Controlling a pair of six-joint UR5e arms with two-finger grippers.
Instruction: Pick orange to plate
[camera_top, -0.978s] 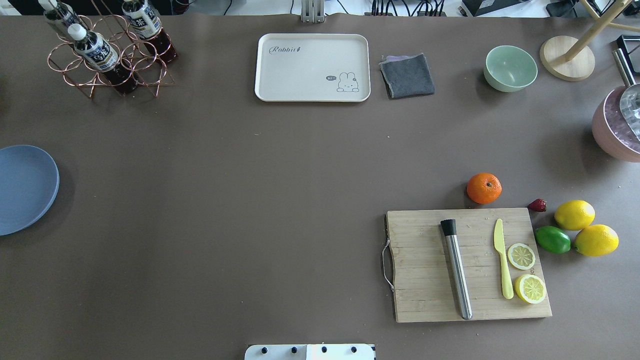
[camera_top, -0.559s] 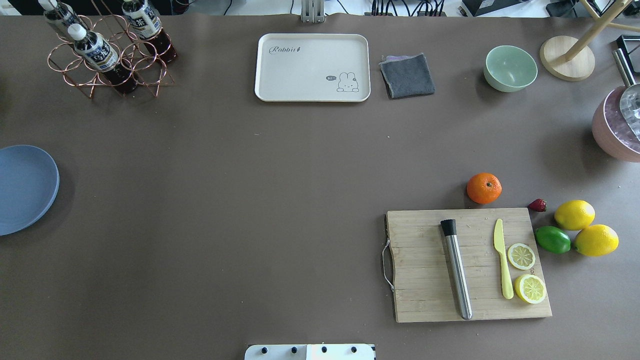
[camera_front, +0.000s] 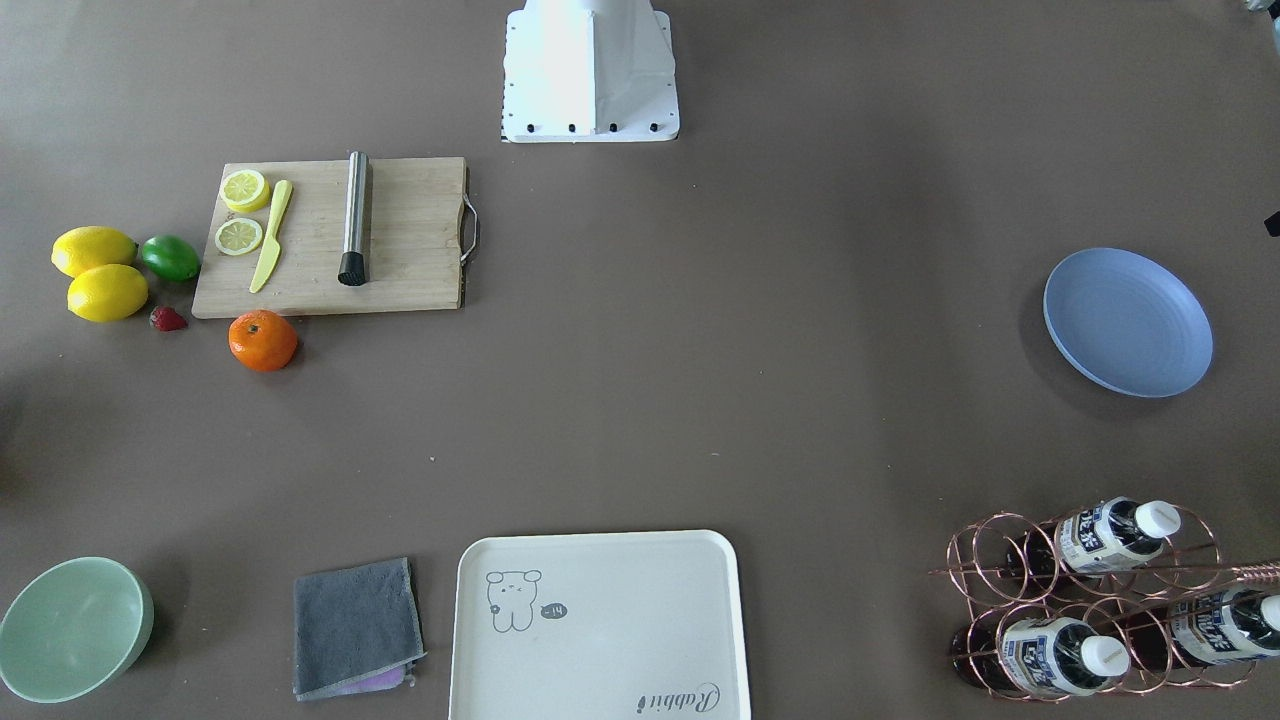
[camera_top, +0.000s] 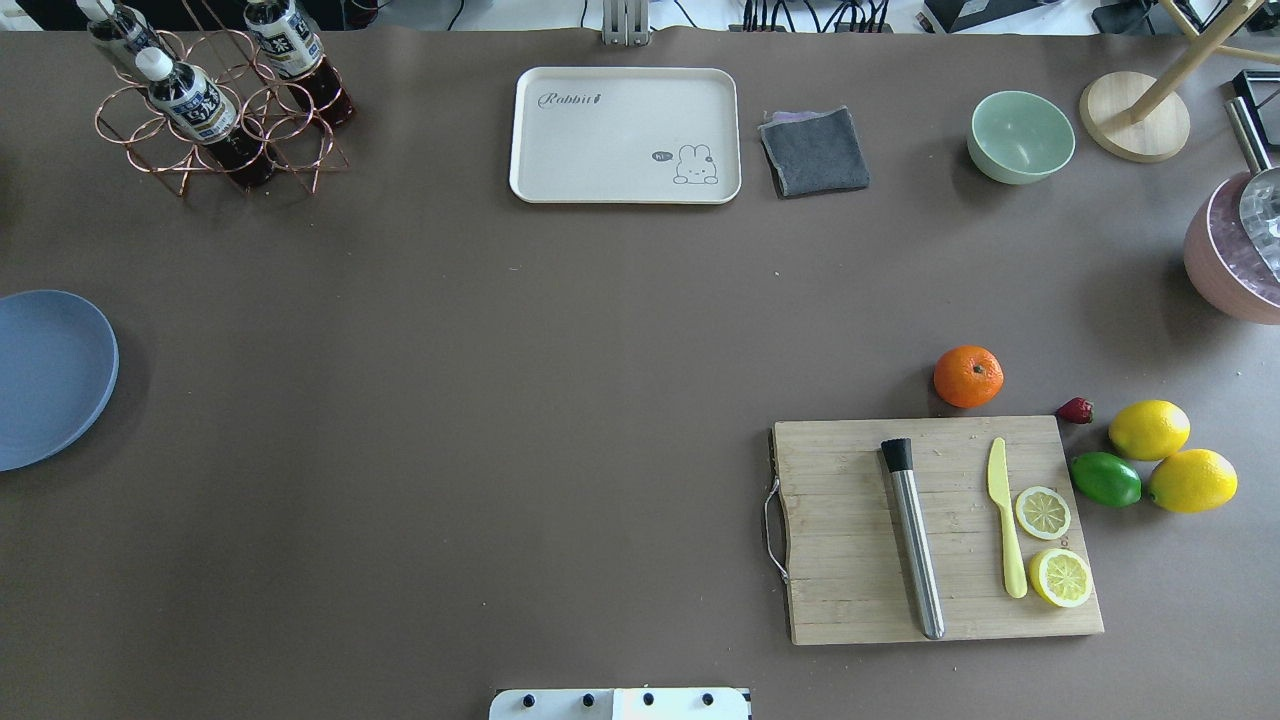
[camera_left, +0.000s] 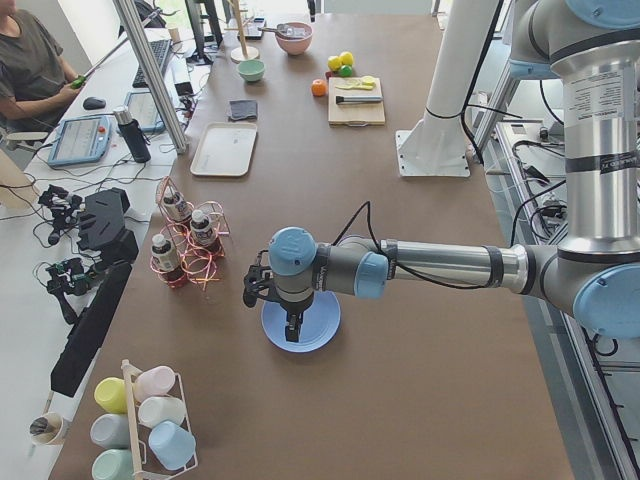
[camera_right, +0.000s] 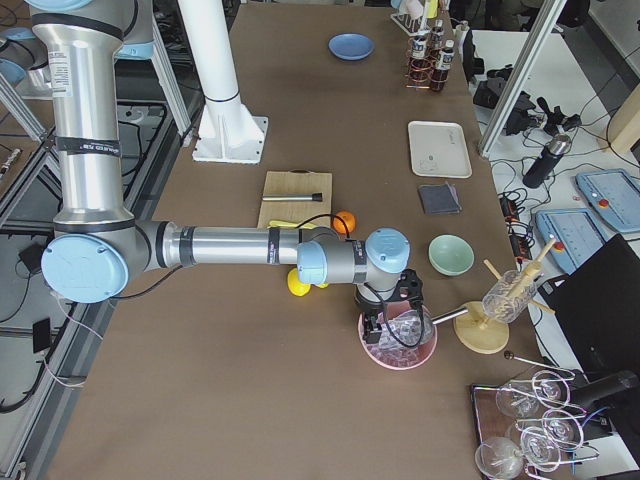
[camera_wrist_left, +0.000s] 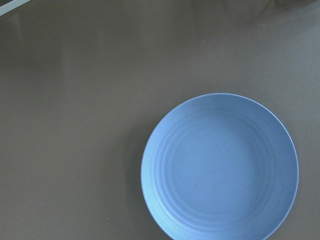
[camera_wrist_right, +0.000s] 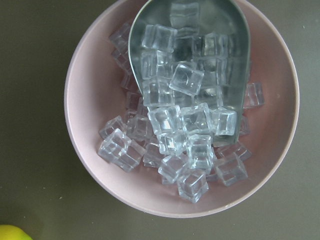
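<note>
The orange (camera_top: 968, 376) rests on the table just beyond the cutting board's far edge, also seen in the front-facing view (camera_front: 263, 340). The blue plate (camera_top: 45, 375) lies bare at the table's far left end and shows at the lower right of the left wrist view (camera_wrist_left: 220, 167). My left gripper (camera_left: 290, 328) hangs over the plate; it shows only in the side view, so I cannot tell whether it is open or shut. My right gripper (camera_right: 385, 322) hovers above the pink bowl, far right of the orange, and I cannot tell its state either.
A cutting board (camera_top: 850, 600) carries a metal muddler (camera_top: 912, 540), yellow knife and two lemon slices. Two lemons (camera_top: 1148, 429), a lime (camera_top: 1105, 479) and a strawberry lie to its right. Pink ice bowl with scoop (camera_wrist_right: 95, 150), green bowl (camera_top: 1020, 136), cream tray (camera_top: 625, 135), cloth, bottle rack (camera_top: 215, 110).
</note>
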